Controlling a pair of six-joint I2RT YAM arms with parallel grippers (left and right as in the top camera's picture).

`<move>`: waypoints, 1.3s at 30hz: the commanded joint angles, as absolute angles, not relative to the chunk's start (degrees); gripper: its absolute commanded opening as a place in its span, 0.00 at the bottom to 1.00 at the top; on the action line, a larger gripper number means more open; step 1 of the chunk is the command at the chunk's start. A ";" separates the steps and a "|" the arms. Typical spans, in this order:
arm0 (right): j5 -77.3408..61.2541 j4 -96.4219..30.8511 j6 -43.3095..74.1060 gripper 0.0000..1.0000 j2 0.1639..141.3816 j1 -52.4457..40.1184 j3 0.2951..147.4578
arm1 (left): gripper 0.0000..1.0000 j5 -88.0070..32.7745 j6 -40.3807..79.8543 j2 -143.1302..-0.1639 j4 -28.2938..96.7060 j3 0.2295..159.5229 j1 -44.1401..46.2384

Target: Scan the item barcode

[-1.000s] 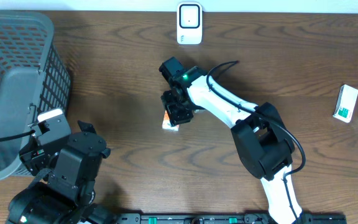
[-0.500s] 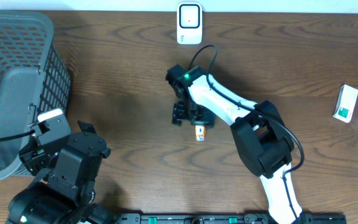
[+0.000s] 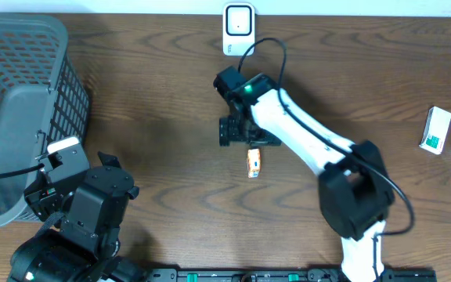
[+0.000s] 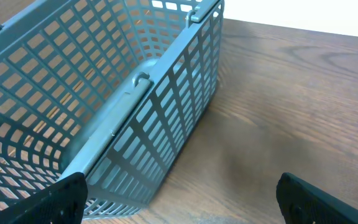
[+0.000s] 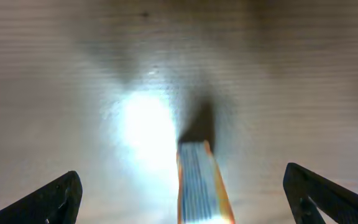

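Across mid-frame your right arm (image 3: 308, 141) reaches up-left, right gripper (image 3: 243, 133) spread wide just beside the small orange cardboard box (image 3: 254, 163) on brown wooden table (image 3: 147, 102); left gripper (image 4: 179, 200) likewise apart

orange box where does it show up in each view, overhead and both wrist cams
Overhead: the orange box lies near the picture's centre, on the wooden table.
Left wrist: not in it.
Right wrist: the box is at bottom centre, seen end-on.
Shared landmark: the brown wooden table, in all three views.
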State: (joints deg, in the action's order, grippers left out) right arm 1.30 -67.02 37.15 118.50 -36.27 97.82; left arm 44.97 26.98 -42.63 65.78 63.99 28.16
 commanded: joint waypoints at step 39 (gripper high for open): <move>0.99 -59.20 29.80 0.75 117.69 -37.50 81.36 | 0.97 45.65 26.68 -42.61 65.93 64.36 27.88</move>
State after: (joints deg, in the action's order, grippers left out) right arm 0.89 -60.27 33.26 117.40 -37.36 82.61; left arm 44.97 26.98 -42.63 65.78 64.01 28.16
